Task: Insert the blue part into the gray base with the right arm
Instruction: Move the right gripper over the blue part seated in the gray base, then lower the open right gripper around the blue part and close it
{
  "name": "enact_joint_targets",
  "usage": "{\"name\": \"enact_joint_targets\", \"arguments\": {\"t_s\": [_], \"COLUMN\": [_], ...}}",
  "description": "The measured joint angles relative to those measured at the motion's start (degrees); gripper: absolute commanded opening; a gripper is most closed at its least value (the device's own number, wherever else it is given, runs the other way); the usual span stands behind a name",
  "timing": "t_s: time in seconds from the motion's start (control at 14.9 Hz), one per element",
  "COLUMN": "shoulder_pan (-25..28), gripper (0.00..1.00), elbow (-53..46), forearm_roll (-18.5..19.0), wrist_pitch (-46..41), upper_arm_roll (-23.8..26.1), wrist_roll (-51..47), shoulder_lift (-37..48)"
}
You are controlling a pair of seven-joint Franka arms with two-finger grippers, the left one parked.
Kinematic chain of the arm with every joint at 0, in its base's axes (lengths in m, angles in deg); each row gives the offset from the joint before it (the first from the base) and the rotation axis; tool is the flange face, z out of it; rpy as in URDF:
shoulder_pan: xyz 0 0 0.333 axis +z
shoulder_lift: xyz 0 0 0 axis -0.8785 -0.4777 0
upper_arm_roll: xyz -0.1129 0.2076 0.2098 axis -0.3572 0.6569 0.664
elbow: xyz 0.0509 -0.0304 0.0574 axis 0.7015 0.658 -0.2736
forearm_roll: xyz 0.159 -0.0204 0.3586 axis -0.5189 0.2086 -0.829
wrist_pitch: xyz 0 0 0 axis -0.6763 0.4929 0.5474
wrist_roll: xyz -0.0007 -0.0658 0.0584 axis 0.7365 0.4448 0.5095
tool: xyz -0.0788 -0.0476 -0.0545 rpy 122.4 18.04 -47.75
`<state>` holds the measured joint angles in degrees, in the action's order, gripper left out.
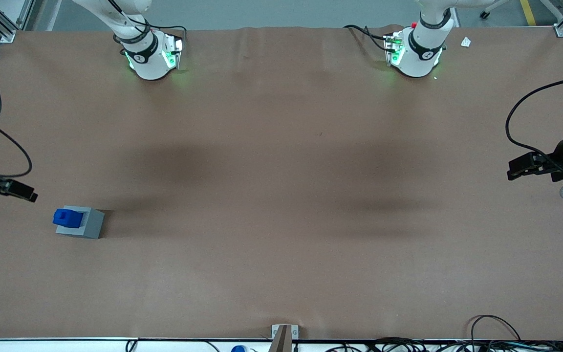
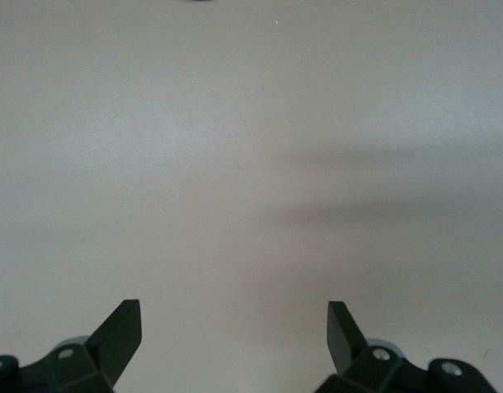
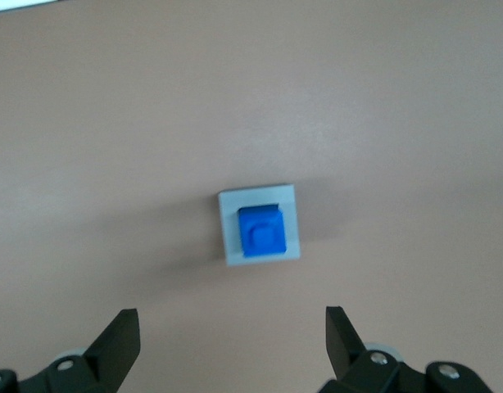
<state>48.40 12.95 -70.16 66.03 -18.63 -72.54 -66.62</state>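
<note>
The blue part [image 3: 260, 232] sits in the socket of the gray base [image 3: 228, 232], with its raised stub facing up; the pair rests on the brown surface [image 1: 281, 195] toward the working arm's end. Both look like rigid molded plastic, light and hard, with smooth flat faces that could slip under a weak pinch (nothing here seems fragile). If the blue part needed taking up again, its two flat side walls above the gray rim would be the place to hold, fingers closing squarely across them; the stub looks too small for a sure hold. The base is light enough that it might shift if nudged sideways.

The right arm's gripper [image 3: 227, 344] hangs above the blocks, well apart from them, its fingers spread wide and holding nothing. In the front view the gripper [image 1: 17, 189] shows near the frame's edge, clear of the base [image 1: 91, 226]. Judging by how things lie, the insertion looks done.
</note>
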Motion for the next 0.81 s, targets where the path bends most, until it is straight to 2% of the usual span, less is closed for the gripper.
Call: {"name": "enact_joint_targets", "arguments": {"t_s": [0.27, 0.81], "shoulder_pan": [-0.48, -0.45], "gripper": [1.00, 1.00], "elbow": [-0.08, 0.07], "forearm_roll": [1.08, 1.07], "wrist_pitch": [5.21, 8.47], "upper_arm_roll": [-0.06, 0.23], "wrist_roll": [3.63, 4.47], "shoulder_lift": [-5.52, -11.82]}}
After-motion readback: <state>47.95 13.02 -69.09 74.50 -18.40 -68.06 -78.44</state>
